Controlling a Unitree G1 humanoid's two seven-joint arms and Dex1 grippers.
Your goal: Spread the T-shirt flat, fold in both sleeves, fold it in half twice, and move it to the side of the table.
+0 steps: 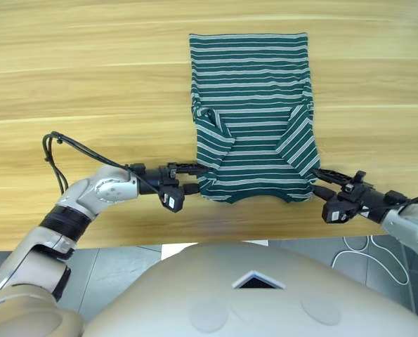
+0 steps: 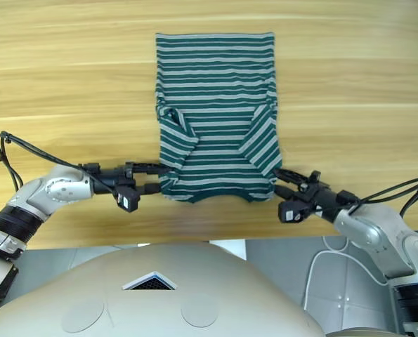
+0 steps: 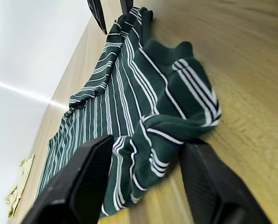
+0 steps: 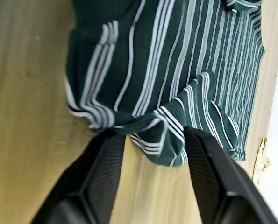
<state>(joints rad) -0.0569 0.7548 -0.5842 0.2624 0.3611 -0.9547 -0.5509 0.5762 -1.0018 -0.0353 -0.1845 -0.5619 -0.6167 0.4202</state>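
A dark green T-shirt (image 1: 251,91) with white stripes lies flat on the wooden table (image 1: 89,84), collar end nearest me and both sleeves folded in over its body. My left gripper (image 1: 197,178) sits low at the shirt's near left corner. It is open, and its fingers (image 3: 87,172) straddle the bunched shoulder cloth. At the near right corner my right gripper (image 1: 319,182) is also open, with the striped corner (image 4: 153,135) between its two fingers (image 4: 101,172). The cloth under both corners rests on the table.
The table's front edge (image 1: 194,239) runs between both grippers and my body. Bare wood stretches wide to the left and right of the shirt. A black cable (image 1: 50,151) loops off my left forearm. A small yellowish scrap (image 3: 17,196) lies at the far edge.
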